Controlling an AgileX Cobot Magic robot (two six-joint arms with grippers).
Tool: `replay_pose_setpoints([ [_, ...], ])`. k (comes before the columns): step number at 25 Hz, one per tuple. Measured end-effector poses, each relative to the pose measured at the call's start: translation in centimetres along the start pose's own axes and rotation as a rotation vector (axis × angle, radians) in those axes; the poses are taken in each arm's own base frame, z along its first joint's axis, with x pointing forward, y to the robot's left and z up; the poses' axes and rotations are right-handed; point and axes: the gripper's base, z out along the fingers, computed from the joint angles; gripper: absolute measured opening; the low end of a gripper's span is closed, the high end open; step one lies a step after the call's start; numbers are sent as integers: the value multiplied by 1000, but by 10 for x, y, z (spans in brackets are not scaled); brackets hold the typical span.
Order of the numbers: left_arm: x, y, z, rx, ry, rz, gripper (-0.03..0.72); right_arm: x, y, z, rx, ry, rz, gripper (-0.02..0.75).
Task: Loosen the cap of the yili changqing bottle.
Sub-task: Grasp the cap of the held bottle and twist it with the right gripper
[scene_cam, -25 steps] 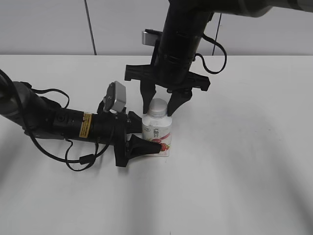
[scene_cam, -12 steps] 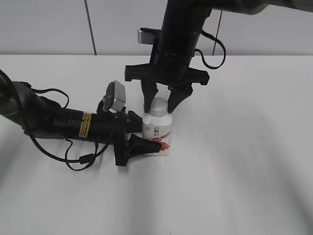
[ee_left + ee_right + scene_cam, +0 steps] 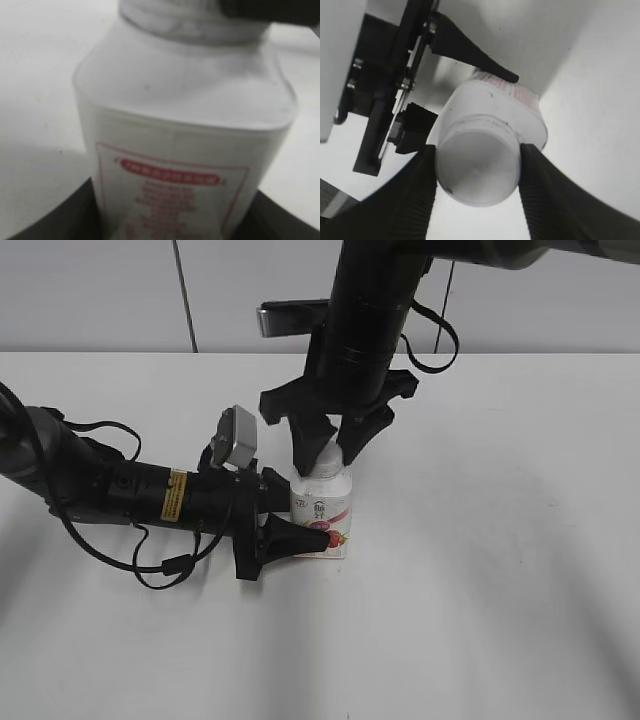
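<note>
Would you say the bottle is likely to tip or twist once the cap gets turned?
Probably not: the left end effector clamps the bottle low on its squarish body. Its smooth plastic sides may still slip a little. The cap looks rigid between the right end effector's fingers, so it should take torque.

Yili changqing bottle (image 3: 322, 512) upright on the table (image 3: 480, 570) near its middle, cap (image 3: 322, 465) on top, left gripper (image 3: 290, 525) lying low to the bottle's left and around its body, right gripper (image 3: 325, 452) above, fingers either side of the cap
</note>
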Motion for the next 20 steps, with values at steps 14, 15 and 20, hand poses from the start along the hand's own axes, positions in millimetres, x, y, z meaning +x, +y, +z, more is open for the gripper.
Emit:
replay_pose_setpoints([
  [14, 0, -1, 0, 10, 4, 6, 388, 0, 0, -1, -2, -2, -587, 398],
  [15, 0, -1, 0, 10, 5, 6, 388, 0, 0, -1, -2, -2, -625, 397],
  [20, 1, -1, 0, 16, 10, 12, 386, 0, 0, -1, -1, -2, -790, 396],
])
